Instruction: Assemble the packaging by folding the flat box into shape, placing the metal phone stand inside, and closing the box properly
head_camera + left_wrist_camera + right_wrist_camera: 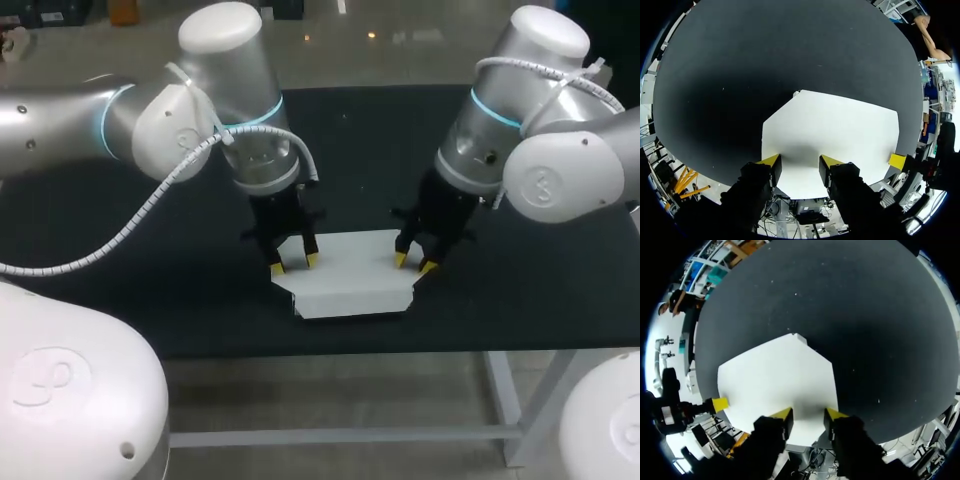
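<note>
A flat white box (350, 275) lies on the black table top near its front edge, with notched corners at the front. My left gripper (294, 264) points down at the box's left end, and my right gripper (414, 263) at its right end. In the left wrist view the box (835, 135) spreads out ahead of and under the left gripper (800, 167), whose fingers stand apart over the card without clasping it. The right wrist view shows the same for the box (775, 375) and the right gripper (808, 419). No metal phone stand is in view.
The black table top (150, 290) stretches wide to the left, right and behind the box. Its front edge (330, 352) runs just in front of the box. Each wrist view catches one yellow tip of the other arm's finger (897, 161) (720, 404) at the box's far end.
</note>
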You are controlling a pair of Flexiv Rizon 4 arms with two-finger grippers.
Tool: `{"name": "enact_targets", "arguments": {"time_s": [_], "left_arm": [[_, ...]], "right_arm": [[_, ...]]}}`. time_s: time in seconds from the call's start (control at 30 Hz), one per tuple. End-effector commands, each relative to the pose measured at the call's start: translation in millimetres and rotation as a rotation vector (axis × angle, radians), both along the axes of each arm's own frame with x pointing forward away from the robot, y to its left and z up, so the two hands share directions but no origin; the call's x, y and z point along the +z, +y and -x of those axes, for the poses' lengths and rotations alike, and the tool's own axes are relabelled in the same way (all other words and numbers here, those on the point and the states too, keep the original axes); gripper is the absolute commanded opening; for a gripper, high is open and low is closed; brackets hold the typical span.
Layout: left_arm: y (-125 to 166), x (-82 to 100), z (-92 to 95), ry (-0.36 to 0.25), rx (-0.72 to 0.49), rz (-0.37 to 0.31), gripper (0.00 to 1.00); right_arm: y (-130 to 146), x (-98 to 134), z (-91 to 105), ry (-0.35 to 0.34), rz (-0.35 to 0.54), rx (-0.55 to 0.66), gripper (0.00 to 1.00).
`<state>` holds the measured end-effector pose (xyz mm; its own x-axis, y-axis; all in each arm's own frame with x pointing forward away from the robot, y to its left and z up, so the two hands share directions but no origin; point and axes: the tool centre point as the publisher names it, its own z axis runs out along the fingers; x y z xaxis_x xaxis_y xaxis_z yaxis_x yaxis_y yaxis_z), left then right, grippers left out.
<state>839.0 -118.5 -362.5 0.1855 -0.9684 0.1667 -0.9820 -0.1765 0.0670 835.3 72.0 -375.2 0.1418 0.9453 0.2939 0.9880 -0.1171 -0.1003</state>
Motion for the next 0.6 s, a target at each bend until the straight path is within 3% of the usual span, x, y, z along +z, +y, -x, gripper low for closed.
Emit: {"name": "enact_targets", "arguments": {"time_s": [0.03, 0.07, 0.13, 0.2, 0.43, 0.6], "left_arm": [[-0.8, -1.4, -2.6, 0.006, 0.000, -0.006, 0.58], [-0.8, -1.4, -2.6, 0.006, 0.000, -0.006, 0.53], [-0.8, -1.4, -2.6, 0.006, 0.000, -0.006, 0.54], [-0.8, -1.4, -2.6, 0.006, 0.000, -0.006, 0.54], [-0.8, -1.4, -2.6, 0.006, 0.000, -0.006, 0.50], [-0.8, -1.4, -2.6, 0.006, 0.000, -0.006, 0.46]], "right_arm": [[-1.4, 3.6, -2.9, 0.008, 0.001, -0.002, 0.48], [-1.4, 3.6, -2.9, 0.008, 0.001, -0.002, 0.50], [-1.4, 3.6, -2.9, 0.008, 0.001, -0.002, 0.65], [-1.4, 3.6, -2.9, 0.008, 0.001, -0.002, 0.69], [-1.4, 3.6, -2.9, 0.008, 0.001, -0.002, 0.50], [-1.4, 3.6, -2.9, 0.008, 0.001, -0.002, 0.47]]}}
